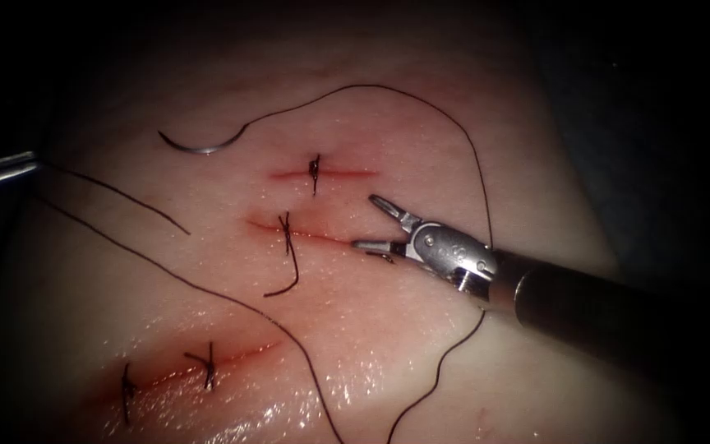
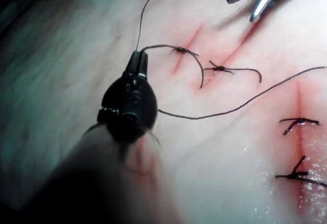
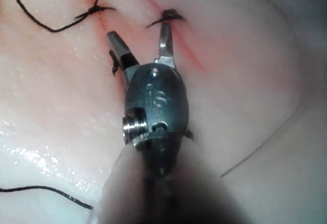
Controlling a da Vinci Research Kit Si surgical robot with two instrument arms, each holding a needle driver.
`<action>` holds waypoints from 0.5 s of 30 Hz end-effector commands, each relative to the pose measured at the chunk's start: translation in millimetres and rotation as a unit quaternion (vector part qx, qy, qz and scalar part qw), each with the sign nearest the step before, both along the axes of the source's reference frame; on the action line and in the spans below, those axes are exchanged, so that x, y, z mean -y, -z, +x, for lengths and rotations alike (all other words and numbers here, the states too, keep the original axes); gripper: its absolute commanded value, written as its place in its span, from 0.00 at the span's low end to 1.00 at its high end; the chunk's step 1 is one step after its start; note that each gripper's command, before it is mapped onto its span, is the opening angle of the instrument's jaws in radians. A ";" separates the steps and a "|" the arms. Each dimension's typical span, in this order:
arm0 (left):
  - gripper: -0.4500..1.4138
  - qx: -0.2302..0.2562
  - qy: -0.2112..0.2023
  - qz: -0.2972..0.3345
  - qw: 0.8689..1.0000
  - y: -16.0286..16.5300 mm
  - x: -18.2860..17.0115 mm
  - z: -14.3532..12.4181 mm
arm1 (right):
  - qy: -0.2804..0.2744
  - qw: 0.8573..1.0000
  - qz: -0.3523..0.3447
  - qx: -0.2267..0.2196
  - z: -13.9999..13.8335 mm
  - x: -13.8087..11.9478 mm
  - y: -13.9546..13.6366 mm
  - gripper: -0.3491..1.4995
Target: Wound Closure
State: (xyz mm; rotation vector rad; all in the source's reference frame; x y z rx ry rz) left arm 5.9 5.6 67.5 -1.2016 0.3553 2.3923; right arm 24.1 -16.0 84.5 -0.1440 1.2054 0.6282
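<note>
Needle [image 1: 200, 150] lies loose on the tissue [image 1: 388, 329], not in it and held by neither tool, up at ten o'clock from the top cut [image 1: 347, 173].

At the endoscope view's far left, at nine o'clock, sits the left tool [image 1: 30, 162]. Seen from its own wrist, its jaws are pressed together, and they seem to pinch thread [image 1: 355, 87] at the tip, though the strands crossing there make that hard to be sure of. Two dark strands run from it toward four o'clock. One ends free, left of the middle cut [image 1: 322, 237]. The other carries on past the lower cut [image 1: 240, 355] to the six o'clock edge.

Next comes the needle. Its long axis runs nine to three, with the belly of the curve sagging toward six and both ends turned up. The thread leaves its three o'clock end, so the point is the nine o'clock end, facing the left tool. From there the thread arcs over the top cut, drops behind the right tool [image 1: 365, 222] and trails off toward six.

The top cut carries one stitch, and the middle and lower cuts each carry two.

The right tool enters from four o'clock with its jaws spread wide and empty, over the middle cut's right end. From it the needle lies at ten o'clock, thread end nearest. By my reckoning the left tool is the closer to the point.
</note>
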 end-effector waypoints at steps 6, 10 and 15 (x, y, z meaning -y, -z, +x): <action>0.05 -0.070 0.081 0.001 0.994 -10.0 0.5 2.5 | 0.010 1.000 0.006 0.007 0.9 -0.1 -0.6 0.99; 0.24 -0.065 0.147 0.011 0.987 -16.8 0.8 6.1 | 0.010 1.000 0.005 0.006 1.1 0.2 -0.5 0.99; 0.50 -0.029 0.166 0.016 0.986 -20.7 2.3 9.3 | 0.018 1.000 0.009 0.012 0.9 0.4 -0.5 0.99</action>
